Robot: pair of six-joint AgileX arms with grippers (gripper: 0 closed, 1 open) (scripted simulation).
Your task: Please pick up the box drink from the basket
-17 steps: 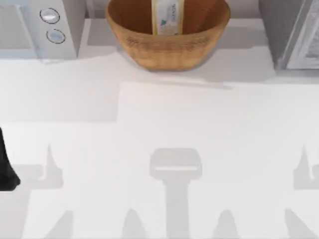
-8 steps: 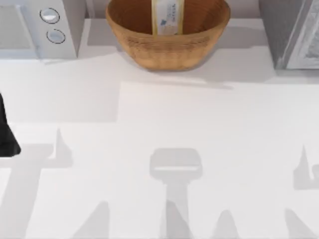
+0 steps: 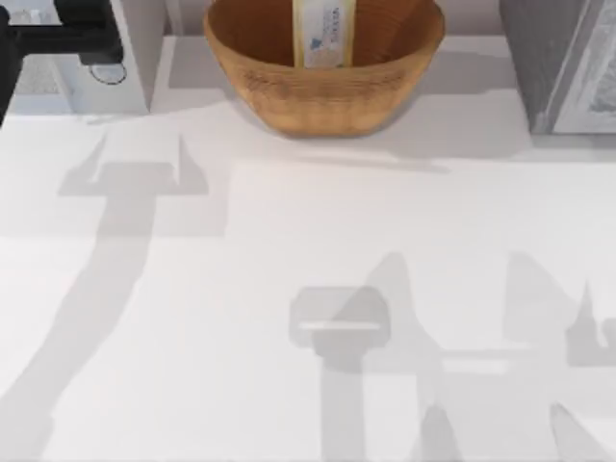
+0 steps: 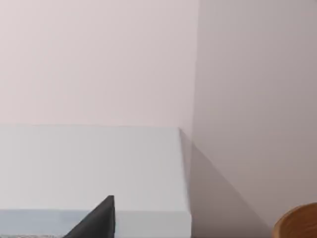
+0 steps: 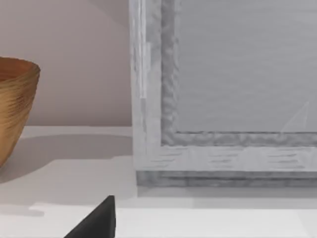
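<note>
Open white table fronts the basket; grey appliances flank it left and right.

The left arm appears in the top view as matt black bodywork at the table's far left: a straight horizontal bar with a thicker squared block above it, and a darker rounded mass at the picture's edge. No cables, screws or markings can be made out on it. In the left wrist view, a black wedge-shaped fingertip of the left pincer tapers to a blunt vertical edge, plain and unmarked. The right wrist view carries a like black wedge of the right pincer, equally plain.
</note>
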